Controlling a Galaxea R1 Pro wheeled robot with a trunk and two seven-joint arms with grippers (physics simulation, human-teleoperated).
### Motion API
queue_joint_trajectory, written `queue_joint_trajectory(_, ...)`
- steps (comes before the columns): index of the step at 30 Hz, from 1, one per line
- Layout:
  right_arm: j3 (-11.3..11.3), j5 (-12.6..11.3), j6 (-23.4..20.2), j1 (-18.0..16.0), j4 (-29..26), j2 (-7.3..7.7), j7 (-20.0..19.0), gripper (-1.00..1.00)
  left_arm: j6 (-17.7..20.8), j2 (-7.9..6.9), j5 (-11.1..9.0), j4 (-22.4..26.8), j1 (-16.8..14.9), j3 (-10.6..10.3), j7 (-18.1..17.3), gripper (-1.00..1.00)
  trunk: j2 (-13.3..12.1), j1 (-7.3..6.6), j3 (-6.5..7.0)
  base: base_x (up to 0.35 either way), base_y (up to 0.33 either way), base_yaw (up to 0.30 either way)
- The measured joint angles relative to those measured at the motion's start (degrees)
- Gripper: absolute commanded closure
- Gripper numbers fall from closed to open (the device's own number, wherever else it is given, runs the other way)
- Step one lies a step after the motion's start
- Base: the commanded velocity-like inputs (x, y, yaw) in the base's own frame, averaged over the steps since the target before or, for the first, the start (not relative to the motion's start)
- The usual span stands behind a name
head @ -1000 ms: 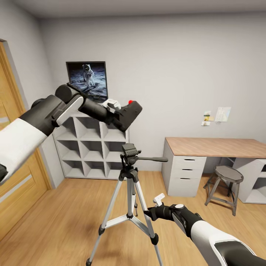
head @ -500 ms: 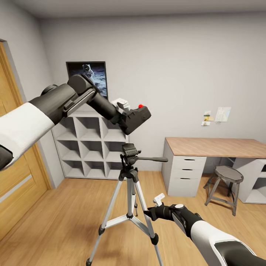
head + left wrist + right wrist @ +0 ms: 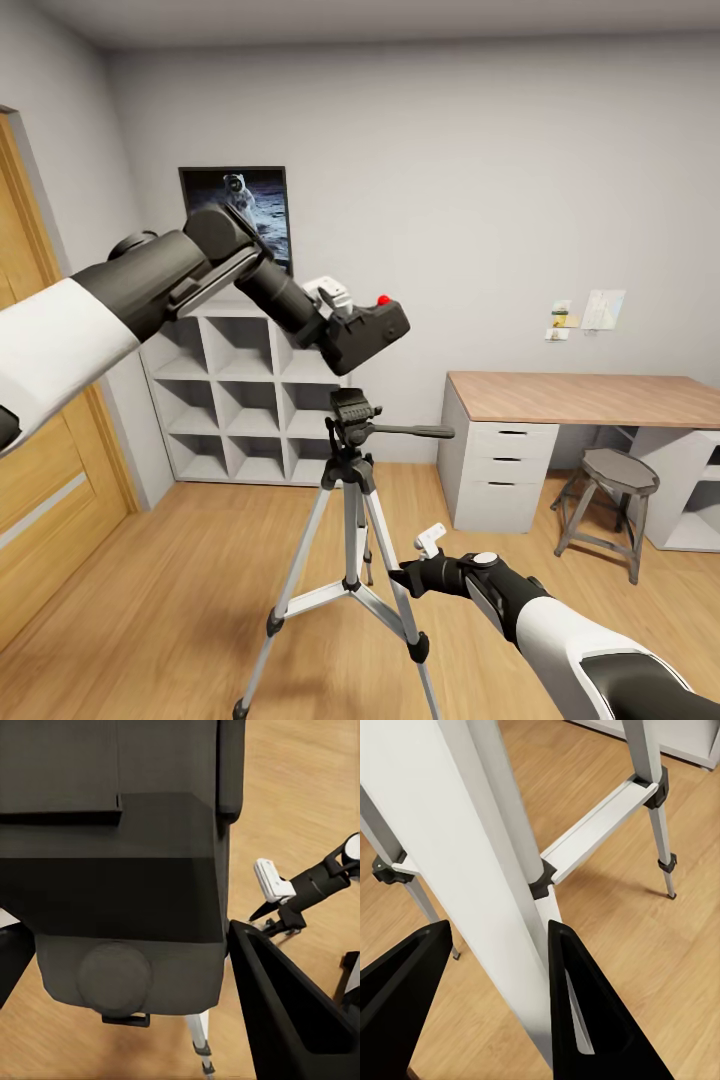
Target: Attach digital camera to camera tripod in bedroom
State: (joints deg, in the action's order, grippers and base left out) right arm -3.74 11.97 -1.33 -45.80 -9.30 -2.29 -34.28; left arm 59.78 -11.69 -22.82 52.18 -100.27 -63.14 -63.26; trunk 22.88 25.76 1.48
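The light wood floor (image 3: 170,600) carries the camera tripod (image 3: 350,500), desk (image 3: 560,400), stool (image 3: 610,500) and cube shelf (image 3: 245,400).

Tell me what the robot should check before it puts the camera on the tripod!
1. Camera held: the left gripper is shut on the digital camera: ok.
2. Camera over the mount: it hangs above the tripod head, apart from it, seemingly a bit to one side: cannot tell.
3. Camera level: it is tilted, red button up: not ok.
4. Tripod steadied: the right gripper has a silver leg between its fingers; contact: cannot tell.
5. Camera tripod standing upright on the wood floor: ok.
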Motion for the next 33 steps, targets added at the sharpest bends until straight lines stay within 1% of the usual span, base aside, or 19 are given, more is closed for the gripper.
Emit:
queue_joint_trajectory(3,0.08,0.09,0.0,0.0,-0.01,0.0,-0.03,1.0,0.0,-0.56,0.03,0.34,-0.02,-0.91,-0.09,1.0,0.0,0.0,0.0,0.0,0.0,0.0)
queue_joint_trajectory(4,0.09,0.09,0.0,0.0,-0.02,0.0,-0.04,1.0,-0.03,-1.07,0.17,0.46,-0.02,-1.75,-0.12,1.0,-0.01,0.0,0.0,0.0,0.0,0.0)
queue_joint_trajectory(7,0.13,0.14,0.0,0.0,-0.02,0.0,-0.05,1.0,-0.01,-2.01,0.12,0.6,-0.03,-3.19,-0.16,1.0,-0.01,0.0,0.0,0.0,0.0,0.0)
queue_joint_trajectory(8,0.14,0.15,0.0,0.0,-0.02,0.0,-0.06,1.0,-0.08,-2.8,0.27,0.72,-0.03,-3.95,-0.18,1.0,0.0,0.0,0.0,0.0,0.0,0.0)
queue_joint_trajectory(11,0.17,0.19,0.0,0.01,-0.02,0.0,-0.05,1.0,-0.01,-4.21,0.08,1.16,-0.03,-4.52,-0.29,1.0,0.0,0.0,0.0,0.0,0.0,0.0)
queue_joint_trajectory(12,0.17,0.19,0.0,0.01,-0.02,0.0,-0.06,1.0,-0.04,-5.15,0.05,1.68,-0.01,-4.71,-0.34,1.0,0.0,0.0,0.0,0.0,0.0,0.0)
queue_joint_trajectory(13,0.14,0.16,0.0,0.01,-0.02,0.0,-0.06,1.0,-0.01,-5.63,-0.1,2.01,-0.02,-4.76,-0.38,1.0,0.0,0.0,0.0,0.0,0.0,0.0)
queue_joint_trajectory(14,0.15,0.17,0.0,0.01,-0.02,0.0,-0.06,1.0,-0.01,-6.45,-0.14,2.7,-0.02,-4.86,-0.44,1.0,0.0,0.0,0.0,0.0,0.0,0.0)
queue_joint_trajectory(15,0.16,0.18,0.0,0.01,-0.01,0.0,-0.05,1.0,-0.05,-7.8,-0.15,3.62,-0.03,-5.0,-0.49,1.0,0.0,0.0,0.0,0.0,0.0,0.0)
queue_joint_trajectory(17,0.14,0.15,0.0,0.01,-0.02,0.0,-0.05,1.0,-0.01,-8.42,-0.32,3.93,-0.03,-5.03,-0.52,1.0,0.0,0.0,0.0,0.0,0.0,0.0)
queue_joint_trajectory(18,0.15,0.17,0.0,0.01,-0.01,0.0,-0.03,1.0,-0.04,-9.09,-0.06,4.22,-0.03,-5.06,-0.52,1.0,0.0,0.0,0.0,0.0,0.0,0.0)
queue_joint_trajectory(22,0.15,0.17,0.01,0.0,0.0,-0.02,0.0,1.0,-0.01,-9.61,-0.19,4.35,-0.03,-5.02,-0.55,1.0,0.0,0.0,0.0,0.0,0.0,0.0)
queue_joint_trajectory(28,0.08,0.13,0.0,-0.01,-0.02,-0.07,0.02,1.0,-0.01,-9.23,-0.6,3.65,-0.01,-5.01,-0.55,1.0,0.0,0.0,0.0,0.0,0.0,0.0)
queue_joint_trajectory(30,0.08,0.13,-0.01,-0.01,-0.02,-0.08,0.02,1.0,-0.01,-8.66,-0.84,2.59,-0.02,-4.96,-0.55,1.0,0.0,0.0,0.0,0.0,0.0,0.0)
queue_joint_trajectory(32,0.09,0.13,-0.01,-0.01,-0.02,-0.08,0.02,1.0,0.0,-7.59,-1.53,0.2,-0.07,-4.91,-0.54,1.0,-0.01,0.0,0.0,0.0,0.0,0.0)
queue_joint_trajectory(33,0.05,0.09,-0.01,0.0,-0.02,-0.08,0.02,1.0,0.0,-6.43,-2.46,-2.21,-0.31,-4.86,-0.54,1.0,0.0,0.0,0.0,0.0,0.0,0.0)
